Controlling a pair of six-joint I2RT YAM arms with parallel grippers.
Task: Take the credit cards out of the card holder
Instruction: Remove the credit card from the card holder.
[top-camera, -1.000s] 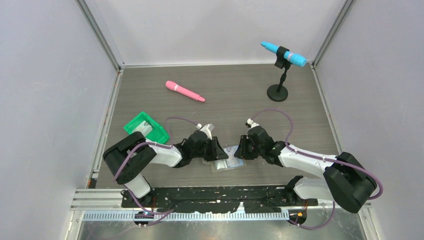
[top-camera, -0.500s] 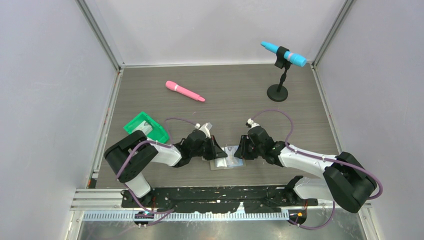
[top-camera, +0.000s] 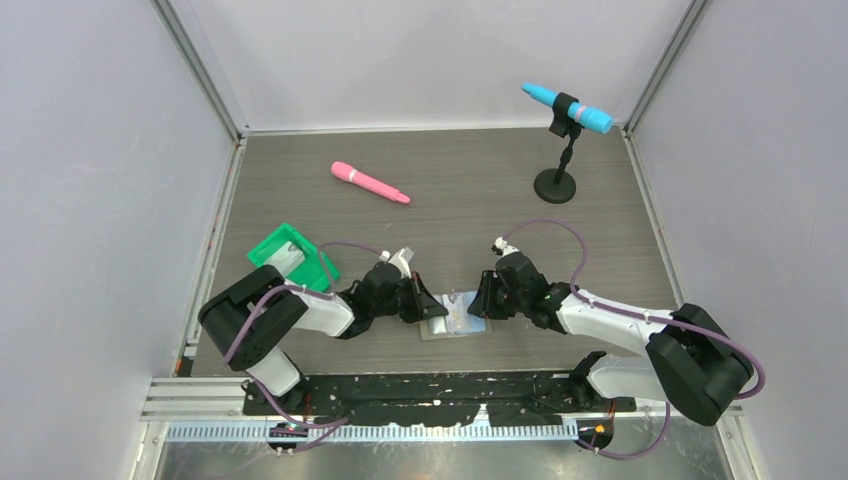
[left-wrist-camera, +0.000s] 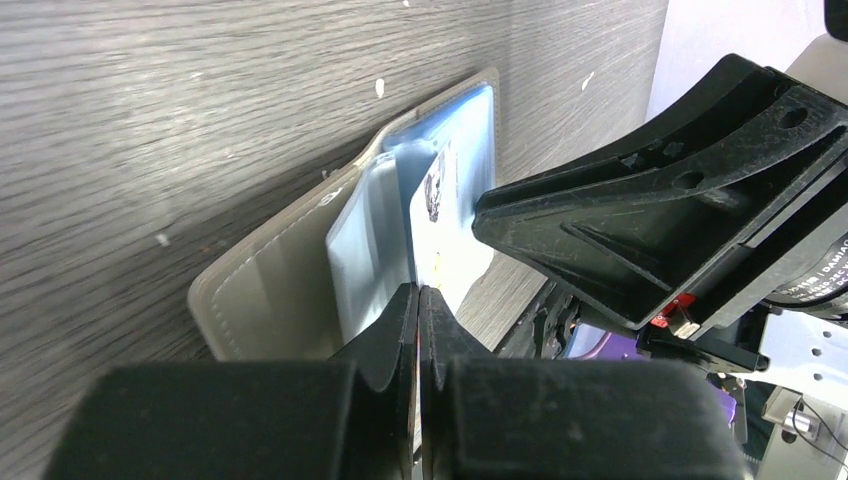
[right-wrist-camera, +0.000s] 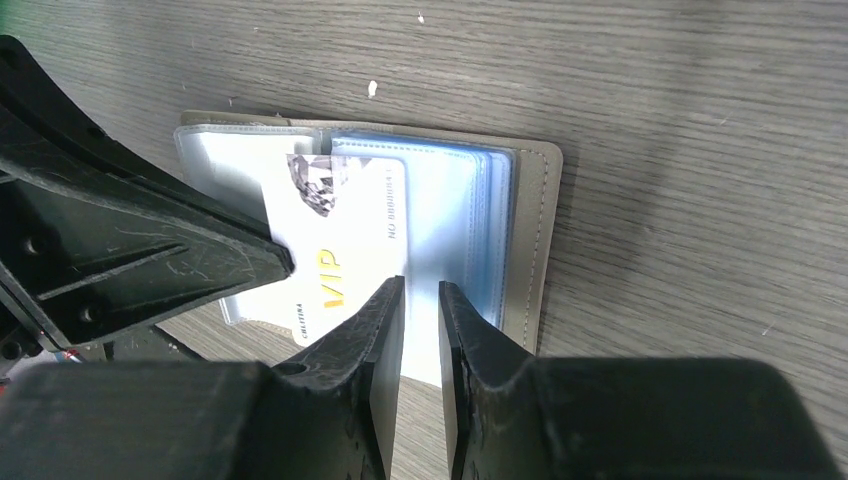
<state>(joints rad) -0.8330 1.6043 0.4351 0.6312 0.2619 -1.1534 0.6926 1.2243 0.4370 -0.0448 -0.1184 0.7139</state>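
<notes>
The grey card holder (top-camera: 462, 330) lies open on the table between my two grippers; its pale blue pockets show in the right wrist view (right-wrist-camera: 455, 215) and its cover in the left wrist view (left-wrist-camera: 265, 300). My left gripper (top-camera: 428, 306) is shut on a whitish credit card (right-wrist-camera: 335, 240) printed "VIP", which is partly drawn out of a pocket toward the left; the card also shows in the left wrist view (left-wrist-camera: 447, 235). My right gripper (right-wrist-camera: 420, 285) has its jaws a narrow gap apart, tips down on the blue pocket page beside the card.
A green tray (top-camera: 292, 257) with a pale card in it sits behind my left arm. A pink microphone (top-camera: 370, 183) lies further back. A blue microphone (top-camera: 567, 108) is clipped on a black stand (top-camera: 555, 185) at the back right.
My left gripper has drawn back to the left with the card, sliding it further out of the pocket. The right gripper has stayed put on the holder.
</notes>
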